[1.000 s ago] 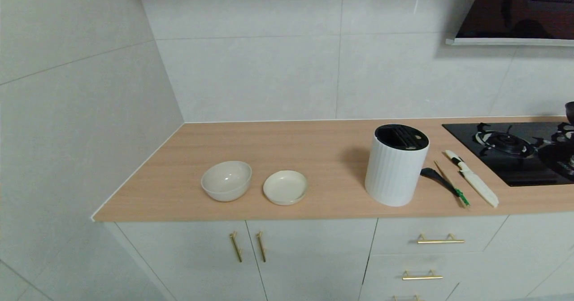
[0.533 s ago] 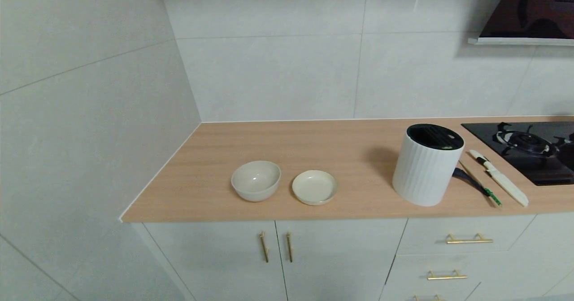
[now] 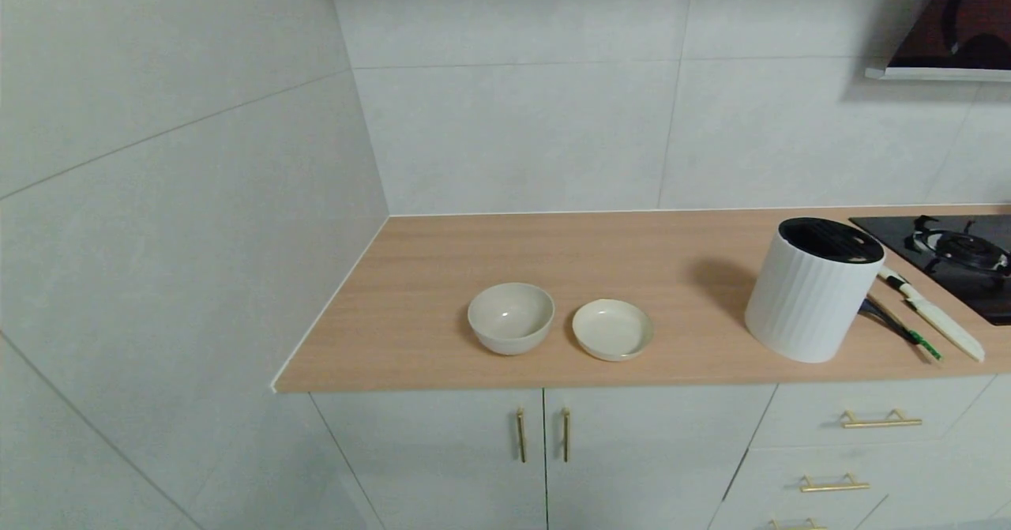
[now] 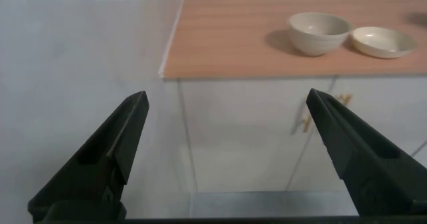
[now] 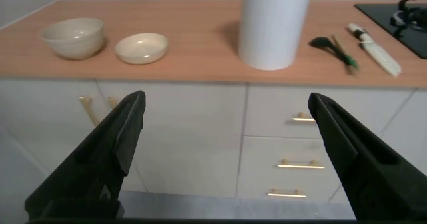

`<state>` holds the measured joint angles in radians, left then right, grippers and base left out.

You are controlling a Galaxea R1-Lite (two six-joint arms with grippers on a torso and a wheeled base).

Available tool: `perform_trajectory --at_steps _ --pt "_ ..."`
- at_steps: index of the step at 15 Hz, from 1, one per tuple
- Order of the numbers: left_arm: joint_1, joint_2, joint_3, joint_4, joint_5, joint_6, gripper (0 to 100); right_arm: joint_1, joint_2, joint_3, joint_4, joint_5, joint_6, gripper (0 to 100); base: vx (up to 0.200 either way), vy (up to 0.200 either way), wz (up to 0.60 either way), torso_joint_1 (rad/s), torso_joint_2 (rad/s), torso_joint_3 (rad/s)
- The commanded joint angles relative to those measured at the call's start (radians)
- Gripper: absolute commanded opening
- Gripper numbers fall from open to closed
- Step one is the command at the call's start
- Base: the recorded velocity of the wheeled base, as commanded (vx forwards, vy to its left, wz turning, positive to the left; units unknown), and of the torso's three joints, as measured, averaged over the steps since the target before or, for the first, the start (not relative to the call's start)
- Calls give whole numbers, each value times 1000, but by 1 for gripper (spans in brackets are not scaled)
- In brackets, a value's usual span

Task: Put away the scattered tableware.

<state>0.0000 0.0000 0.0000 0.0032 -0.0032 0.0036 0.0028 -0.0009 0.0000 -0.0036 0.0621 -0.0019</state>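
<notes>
The left gripper (image 4: 227, 101) is held in front of the white cabinet doors (image 4: 253, 131), lower than the counter (image 4: 227, 37). Its fingers (image 4: 107, 164) are spread wide, and nothing is caught between them. A cream bowl (image 4: 319, 32) and a shallow dish (image 4: 382, 41) are seen well beyond these fingers, resting on the counter near its front edge. The dish is set just beside the bowl, on the bowl's right, with a narrow gap between them.

The right gripper (image 5: 227, 99) is likewise held before the cabinet fronts, below counter level, and its fingers (image 5: 100, 157) are also spread wide with nothing held. A white ribbed holder (image 5: 272, 24) with a dark slotted top stands upright on the counter, far ahead of the gap between these fingers. The bowl and the dish lie to the holder's left, well apart from it. To the holder's right, a black spoon (image 5: 323, 43), a pair of chopsticks (image 5: 343, 53) with green ends and a white-sheathed knife (image 5: 373, 47) are laid flat on the counter, close beside one another. A black gas hob (image 5: 407, 17) is set into the counter beyond the knife. Gold drawer handles (image 5: 301, 164) are seen on the drawers beneath the holder.
</notes>
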Motion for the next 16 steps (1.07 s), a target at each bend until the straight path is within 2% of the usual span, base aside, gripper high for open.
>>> perform_trajectory --at_steps 1,16 --pt "0 2 0 0 0 1 100 0 1 0 -1 1 -1 100 0 0 0 0 0 0" --pt "0 2 0 -2 -1 4 100 0 1 0 1 1 -1 100 0 0 0 0 0 0"
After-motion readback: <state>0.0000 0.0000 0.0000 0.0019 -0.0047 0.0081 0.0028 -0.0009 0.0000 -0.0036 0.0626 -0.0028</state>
